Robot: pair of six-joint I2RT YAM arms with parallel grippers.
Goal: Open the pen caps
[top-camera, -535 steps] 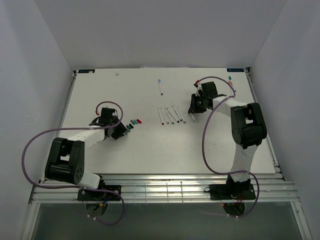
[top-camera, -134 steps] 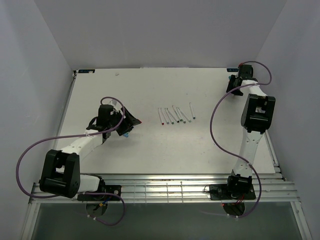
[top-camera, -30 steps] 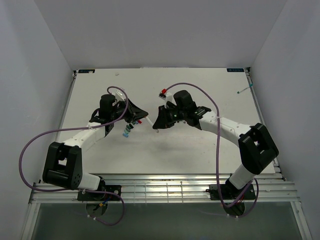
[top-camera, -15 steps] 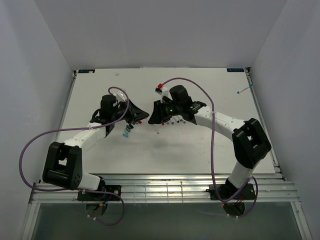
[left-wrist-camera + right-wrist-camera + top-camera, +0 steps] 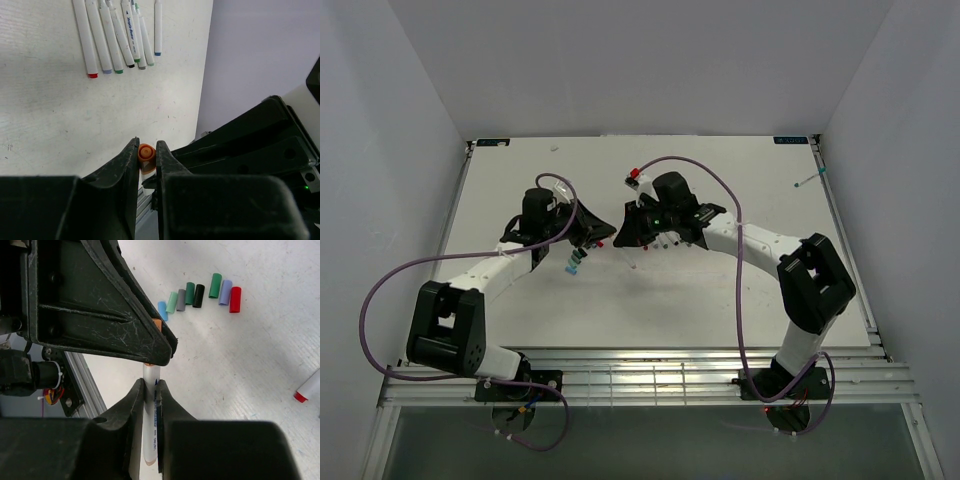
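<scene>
Several loose caps (image 5: 198, 296) lie in a row on the table (image 5: 720, 300), nearest you and just beside your left arm. Beyond them both grippers meet tip to tip at mid-table. Your left gripper (image 5: 146, 148) is pinched narrow on the orange cap (image 5: 145, 155). Your right gripper (image 5: 150, 383) is clamped tight on a white pen (image 5: 149, 430) that points at that cap. A left finger hides whether the two are joined. Past them lies a row of pens (image 5: 114, 37). A lone pen (image 5: 808, 181) sits by the far right edge.
</scene>
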